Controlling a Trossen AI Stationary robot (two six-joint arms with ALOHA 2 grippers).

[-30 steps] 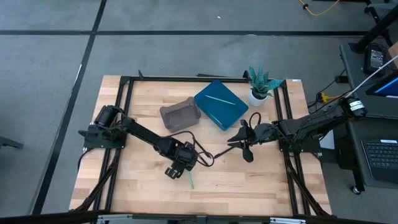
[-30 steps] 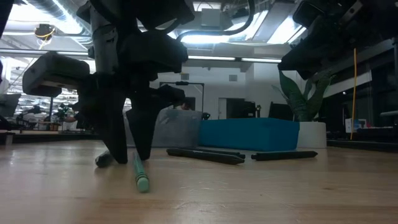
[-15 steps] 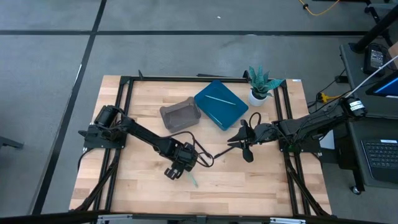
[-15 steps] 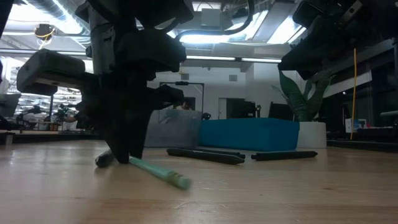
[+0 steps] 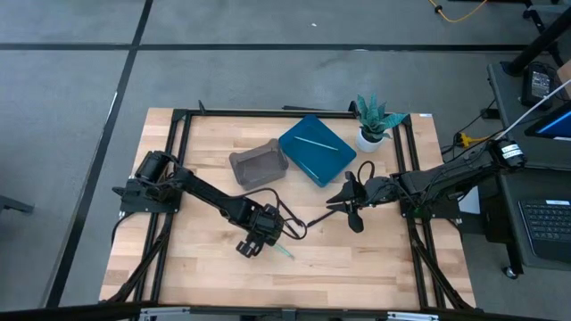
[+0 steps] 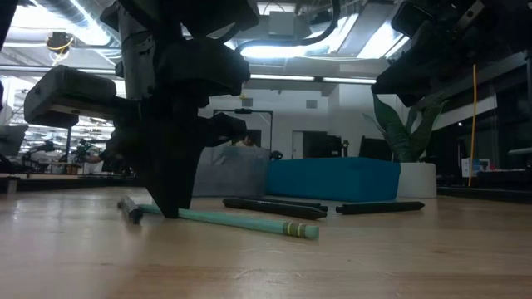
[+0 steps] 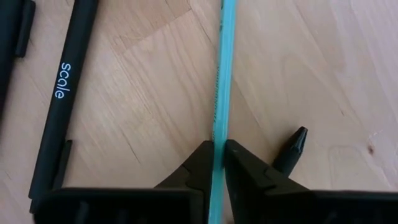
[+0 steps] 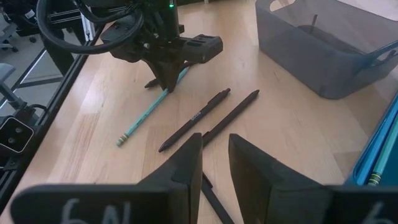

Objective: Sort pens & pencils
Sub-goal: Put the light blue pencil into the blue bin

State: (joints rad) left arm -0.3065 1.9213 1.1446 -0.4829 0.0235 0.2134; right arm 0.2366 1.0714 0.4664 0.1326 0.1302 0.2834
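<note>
A light blue pencil (image 6: 241, 221) lies on the wooden table, and my left gripper (image 5: 267, 239) stands over it, shut on it. Two black pens (image 8: 196, 118) (image 8: 231, 114) lie side by side just beyond it; one (image 7: 62, 99) reads "scale". A short black piece (image 7: 292, 148) lies beside the fingers. My right gripper (image 8: 214, 163) hovers open and empty over the table's right half, facing the left arm. Another light blue pencil (image 5: 314, 141) rests on the blue tray (image 5: 303, 160). My left gripper pinches the light blue pencil's shaft (image 7: 218, 134) between its two fingertips, near the end away from the eraser (image 6: 309, 232). The fingers come from above, pointing down, and lie across the pencil. The pencil lies flat on the table.
A grey bin (image 5: 259, 162) and the blue tray stand at the table's far middle, with a potted plant (image 5: 373, 120) at the far right. Bare wood lies along the near edge (image 5: 339, 267). A black cable (image 5: 290, 223) loops by my left wrist.
My left gripper has shut on the light blue pencil. The pencil has turned about on the table: its eraser end has swung from pointing at the near edge toward the table's right, while the held end stayed in place.
</note>
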